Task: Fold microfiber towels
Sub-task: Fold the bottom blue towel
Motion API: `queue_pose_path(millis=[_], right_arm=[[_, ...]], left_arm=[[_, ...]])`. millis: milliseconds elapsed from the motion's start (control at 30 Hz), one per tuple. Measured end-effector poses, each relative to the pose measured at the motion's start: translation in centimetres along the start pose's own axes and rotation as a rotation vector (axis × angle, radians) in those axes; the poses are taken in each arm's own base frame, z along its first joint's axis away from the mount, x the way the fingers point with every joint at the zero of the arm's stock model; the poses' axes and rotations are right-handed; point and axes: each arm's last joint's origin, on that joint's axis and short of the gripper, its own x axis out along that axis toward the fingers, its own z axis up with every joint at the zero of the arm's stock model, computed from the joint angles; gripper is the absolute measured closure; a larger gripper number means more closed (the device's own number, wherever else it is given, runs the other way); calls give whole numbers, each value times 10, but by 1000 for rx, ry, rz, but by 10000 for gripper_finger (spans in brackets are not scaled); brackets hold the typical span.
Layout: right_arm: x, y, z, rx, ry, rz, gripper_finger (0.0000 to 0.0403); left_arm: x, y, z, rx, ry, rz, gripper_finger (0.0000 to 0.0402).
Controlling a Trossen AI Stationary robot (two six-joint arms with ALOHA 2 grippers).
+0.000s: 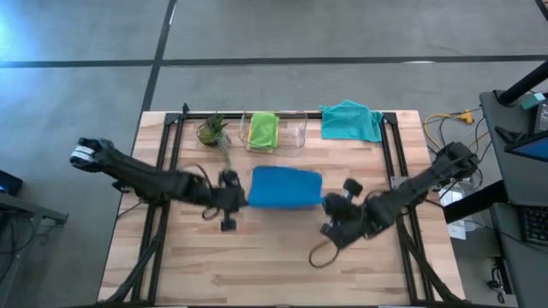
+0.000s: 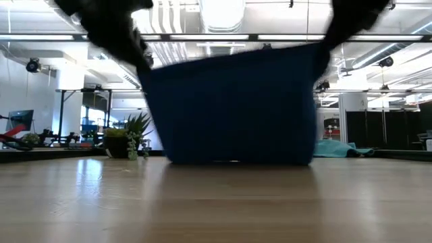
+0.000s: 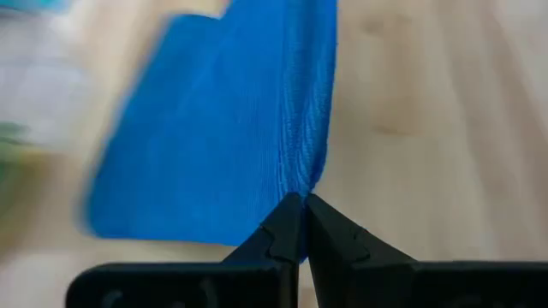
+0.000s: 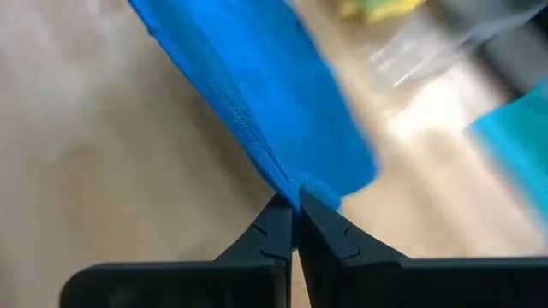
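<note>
Right now the dark blue microfiber towel point(image 1: 286, 186) hangs stretched above the middle of the wooden surface point(image 1: 257, 257), its lower edge at the boards. Left gripper point(image 3: 303, 224) pinches one top corner shut; right gripper point(image 4: 294, 224) pinches the other. No readable writing shows anywhere on the towel.

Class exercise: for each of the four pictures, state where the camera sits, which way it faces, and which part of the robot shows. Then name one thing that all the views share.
High view: above the table, looking straight down; both arms, left gripper and right gripper, show.
Low view: at table-top height, looking level across; both arms enter from above.
Left wrist view: on the left arm, looking past its shut fingers.
Right wrist view: on the right arm, past its shut fingers.
Shared: the blue towel, pinched at both ends.
</note>
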Motion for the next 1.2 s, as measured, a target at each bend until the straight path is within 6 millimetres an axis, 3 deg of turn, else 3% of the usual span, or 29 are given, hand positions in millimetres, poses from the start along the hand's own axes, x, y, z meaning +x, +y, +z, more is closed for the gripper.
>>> queue_pose_path(millis=[200,333,433,767,1200], right_arm=[[16,31,-42,123,42,166,395],[18,50,-53,155,71,302,395],[19,61,-58,152,95,380,395],[21,82,-58,147,117,438,394],[20,79,-64,156,144,420,394]], left_arm=[[45,-48,-46,-87,32,-131,402],[58,-70,-50,-150,29,-231,402],[64,-83,-41,-159,-6,-319,402],[64,-89,-33,-167,-43,-359,402],[64,-89,-39,-152,6,-342,402]])
